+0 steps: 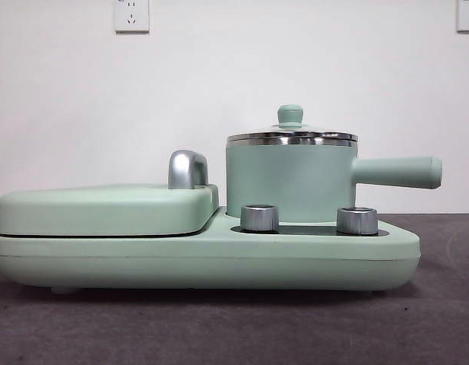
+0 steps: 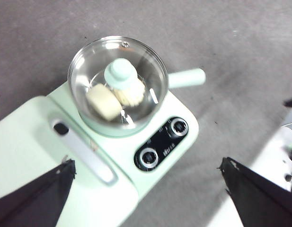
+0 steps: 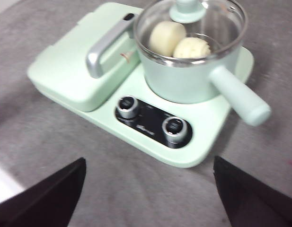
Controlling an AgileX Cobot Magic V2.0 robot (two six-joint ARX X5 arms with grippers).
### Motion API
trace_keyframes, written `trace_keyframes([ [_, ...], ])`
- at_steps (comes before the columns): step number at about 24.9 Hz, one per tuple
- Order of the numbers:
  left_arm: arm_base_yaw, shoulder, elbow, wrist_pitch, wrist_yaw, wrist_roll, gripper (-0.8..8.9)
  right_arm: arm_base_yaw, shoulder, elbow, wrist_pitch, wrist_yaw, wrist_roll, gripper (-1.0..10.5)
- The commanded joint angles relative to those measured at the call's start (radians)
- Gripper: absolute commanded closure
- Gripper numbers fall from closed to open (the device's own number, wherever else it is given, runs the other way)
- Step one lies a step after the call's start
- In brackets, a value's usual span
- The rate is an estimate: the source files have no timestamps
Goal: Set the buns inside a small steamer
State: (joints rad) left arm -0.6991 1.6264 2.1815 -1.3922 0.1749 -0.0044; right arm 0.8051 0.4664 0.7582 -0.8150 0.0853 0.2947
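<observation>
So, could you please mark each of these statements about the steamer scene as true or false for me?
1. Both buns lie inside the small steamer. True: the smooth bun and the ridged bun show through the glass lid.
2. The lid is off and lies on the table. False: it sits on the pot, with its green knob on top.
3. The left gripper holds a bun. False: its jaws stand wide apart and hold nothing.
4. Two chrome dials stand in front of the pot. True.
5. The right gripper grips the pot's side handle. False: it is open, clear of the handle.
</observation>
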Motion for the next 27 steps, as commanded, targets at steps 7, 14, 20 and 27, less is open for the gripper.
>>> trace_keyframes([
  [7,-0.01,-0.277,-0.287,0.051,0.002,-0.029,3.22,0.01,0.002,0.004,0.074,-0.038,-0.026,5.2],
  [14,-0.01,-0.612,-0.808,0.327,0.002,-0.148,3.22,0.01,0.002,0.004,0.079,-0.101,-0.047,5.2],
  [20,-0.01,-0.873,-1.197,0.647,0.0,-0.268,3.22,0.01,0.002,0.004,0.079,-0.114,-0.048,5.2],
  [27,-0.008,-1.003,-1.373,0.705,-0.034,-0.32,3.88,0.01,0.002,0.004,0.079,-0.114,-0.047,5.2],
])
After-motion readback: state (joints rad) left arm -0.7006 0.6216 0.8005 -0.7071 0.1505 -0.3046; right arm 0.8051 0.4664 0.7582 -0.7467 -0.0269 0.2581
